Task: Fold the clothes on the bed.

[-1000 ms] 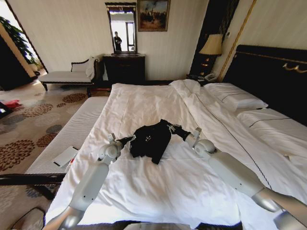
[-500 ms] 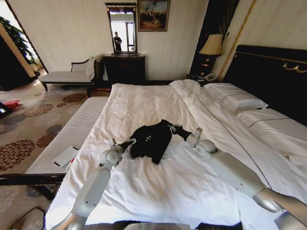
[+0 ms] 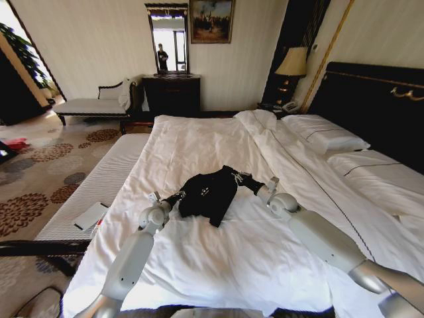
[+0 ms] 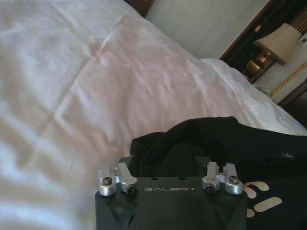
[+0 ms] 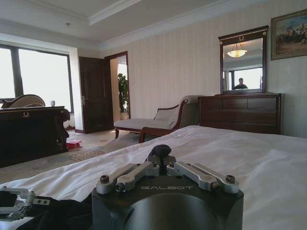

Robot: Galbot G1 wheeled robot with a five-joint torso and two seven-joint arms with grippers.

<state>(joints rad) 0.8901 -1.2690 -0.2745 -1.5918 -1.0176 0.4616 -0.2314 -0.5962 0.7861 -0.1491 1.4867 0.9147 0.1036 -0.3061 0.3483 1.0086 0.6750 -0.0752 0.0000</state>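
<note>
Left gripper [image 3: 176,196] low at the left edge of the black T-shirt [image 3: 211,191], jaws open at the cloth, not pinching it. Shirt lies mostly spread out mid-bed on the white duvet [image 3: 199,139]. Right gripper [image 3: 242,178] at the shirt's right edge, jaws pressed together, seemingly pinching the black fabric.

Ahead of me, a dark wooden dresser [image 3: 171,94] stands against the far wall, with a tall framed mirror [image 3: 167,38] above it and a framed painting [image 3: 212,20] just beside the mirror. A pale chaise bench [image 3: 95,105] sits beside the dresser. A lamp [image 3: 292,64] with a cream shade stands in the corner. The floor is patterned carpet [image 3: 40,169].
</note>
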